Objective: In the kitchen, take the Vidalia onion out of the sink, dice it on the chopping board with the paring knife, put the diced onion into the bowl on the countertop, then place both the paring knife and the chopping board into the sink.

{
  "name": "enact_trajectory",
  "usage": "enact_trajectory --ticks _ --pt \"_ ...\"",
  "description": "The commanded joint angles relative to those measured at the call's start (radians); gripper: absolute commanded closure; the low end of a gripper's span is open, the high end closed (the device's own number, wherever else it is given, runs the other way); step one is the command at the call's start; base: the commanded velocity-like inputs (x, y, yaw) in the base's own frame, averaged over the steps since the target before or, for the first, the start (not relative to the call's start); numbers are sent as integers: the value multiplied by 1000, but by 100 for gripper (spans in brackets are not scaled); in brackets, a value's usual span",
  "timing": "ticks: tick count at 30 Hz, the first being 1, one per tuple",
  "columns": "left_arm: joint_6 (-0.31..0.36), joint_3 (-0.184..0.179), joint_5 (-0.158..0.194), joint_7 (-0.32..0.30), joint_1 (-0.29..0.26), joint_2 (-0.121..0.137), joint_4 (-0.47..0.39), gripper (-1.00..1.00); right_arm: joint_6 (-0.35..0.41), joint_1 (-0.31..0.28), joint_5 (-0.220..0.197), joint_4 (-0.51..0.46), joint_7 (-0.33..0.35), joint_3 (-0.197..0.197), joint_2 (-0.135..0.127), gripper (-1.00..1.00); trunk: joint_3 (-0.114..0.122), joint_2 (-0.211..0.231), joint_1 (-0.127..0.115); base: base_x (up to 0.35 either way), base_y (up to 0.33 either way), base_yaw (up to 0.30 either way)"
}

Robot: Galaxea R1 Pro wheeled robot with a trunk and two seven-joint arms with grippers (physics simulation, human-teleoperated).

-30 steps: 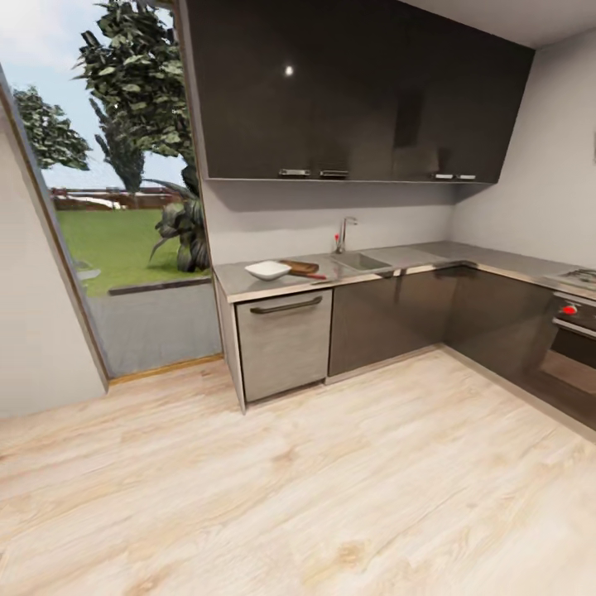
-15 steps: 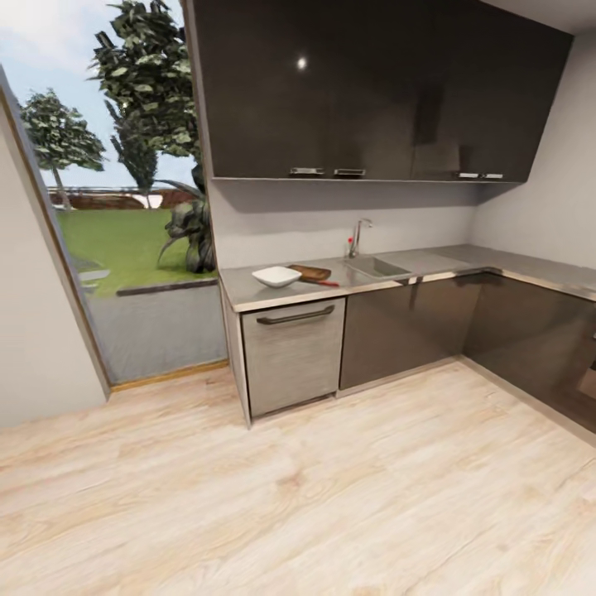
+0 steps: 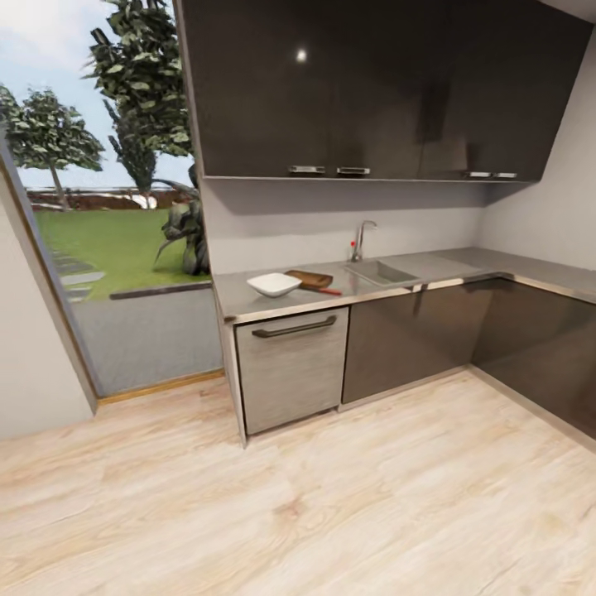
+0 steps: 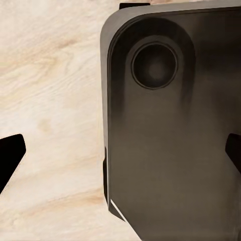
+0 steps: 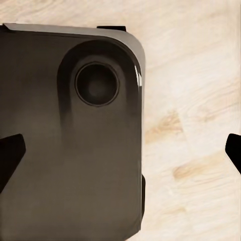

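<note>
Floor: we see pale wood planks (image 3: 348,513) nearest us, and the same planks under both wrist cameras.
Left tool (image 4: 120,155): its two dark fingertips sit at opposite borders of the wrist picture, so we read it as spread wide and holding nothing; below it is the robot's dark base (image 4: 170,150).
Right tool (image 5: 120,155): likewise spread wide and empty, hanging over the base and the floor.
Step in hand: we judge this to be the drive up to the counter, with nothing handled yet.
Doing it well: we should roll straight toward the stretch between board and sink, stop square to the front edge, and keep both arms tucked until the trunk is close.
Counter (image 3: 248,305): grey slab above a grey drawer front (image 3: 290,364) and dark lower doors.
Bowl (image 3: 274,285): white, near the counter's left end.
Chopping board (image 3: 310,279): just right of the bowl.
Paring knife (image 3: 324,290): red handle at the board's front edge.
Sink (image 3: 381,271): right of the board, tap (image 3: 362,238) at the back edge.
Onion: we cannot make it out in the basin.
Relative to tools: all of these lie well apart from both.
</note>
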Motion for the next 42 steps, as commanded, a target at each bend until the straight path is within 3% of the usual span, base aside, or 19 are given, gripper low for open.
enact_trajectory --ticks 1,42 --pt "0 0 0 -1 0 0 -1 -100 -3 0 0 0 0 -1 0 -100 -1 0 1 342 -105 0" --pt "-1 0 0 -1 0 0 -1 -100 -3 0 0 0 0 -1 0 -100 -1 0 1 331 -168 30"
